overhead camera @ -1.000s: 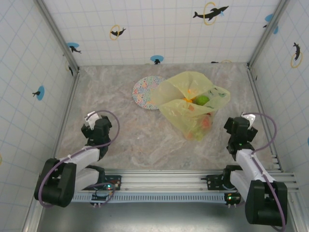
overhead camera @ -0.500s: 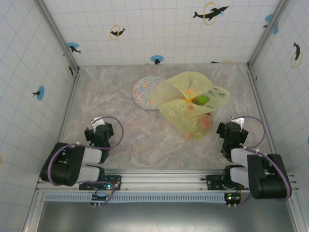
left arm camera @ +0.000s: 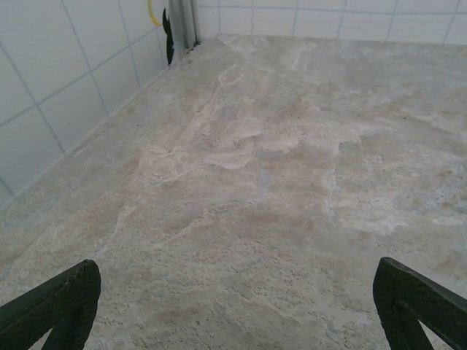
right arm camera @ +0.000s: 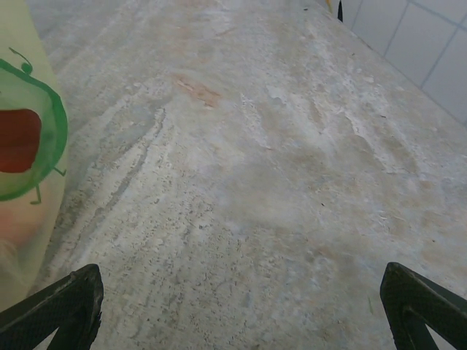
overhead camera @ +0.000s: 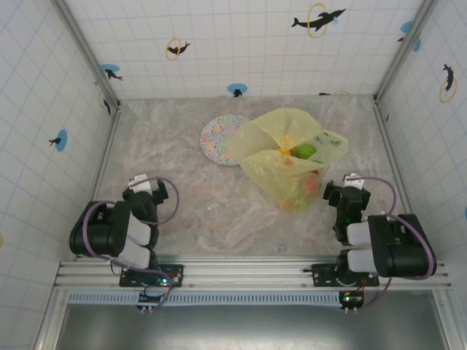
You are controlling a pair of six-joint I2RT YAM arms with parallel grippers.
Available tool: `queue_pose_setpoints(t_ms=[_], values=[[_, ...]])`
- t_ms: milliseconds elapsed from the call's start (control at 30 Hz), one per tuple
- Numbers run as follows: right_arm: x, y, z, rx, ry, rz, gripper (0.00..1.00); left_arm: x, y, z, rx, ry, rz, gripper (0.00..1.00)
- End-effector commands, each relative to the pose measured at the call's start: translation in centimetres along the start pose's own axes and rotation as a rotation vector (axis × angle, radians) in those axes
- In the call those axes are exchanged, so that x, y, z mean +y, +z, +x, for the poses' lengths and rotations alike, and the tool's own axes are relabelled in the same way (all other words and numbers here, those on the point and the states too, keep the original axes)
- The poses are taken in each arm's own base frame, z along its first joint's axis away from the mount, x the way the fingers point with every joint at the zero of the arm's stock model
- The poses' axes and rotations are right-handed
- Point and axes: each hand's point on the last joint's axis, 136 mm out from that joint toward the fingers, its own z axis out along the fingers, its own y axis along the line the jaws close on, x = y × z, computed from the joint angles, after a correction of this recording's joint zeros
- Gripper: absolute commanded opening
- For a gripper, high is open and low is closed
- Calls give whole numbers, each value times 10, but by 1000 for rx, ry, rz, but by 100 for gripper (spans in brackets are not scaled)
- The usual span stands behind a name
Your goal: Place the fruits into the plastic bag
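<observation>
Your left pincer (left arm camera: 237, 302) and right pincer (right arm camera: 237, 306) are wide apart, empty. One yellow bag (overhead camera: 281, 138) touches one plate (overhead camera: 217, 138). Inside it you see one green fruit (overhead camera: 305, 151) and some orange ones (overhead camera: 312, 184).

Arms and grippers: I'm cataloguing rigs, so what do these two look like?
The left arm and right arm match: bulky black rounded joint housings, pale grey links, and a purple cable looping over each wrist. The left gripper and right gripper have dark, wedge-shaped fingers.
</observation>
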Motion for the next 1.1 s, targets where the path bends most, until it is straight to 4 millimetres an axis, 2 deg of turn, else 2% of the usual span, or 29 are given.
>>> queue_pose_setpoints(t_ms=[0,100,133,233,300,1067], values=[[12,-8,-19,-122,50,-99,100,-12,-8,3,-8,-15,90,98],[17,-15,-12,-146,27,-125,100,-11,-5,5,11,-23,86,98],[16,-18,-18,-184,23,-119,100,-10,-5,5,7,-25,85,98],[14,-2,-7,-86,26,-80,100,-9,-4,6,13,-26,82,98],[12,-6,-12,-126,35,-79,100,-10,-4,6,17,-28,84,98],[13,-4,-10,-106,21,-69,100,-10,-4,6,16,-26,85,98]])
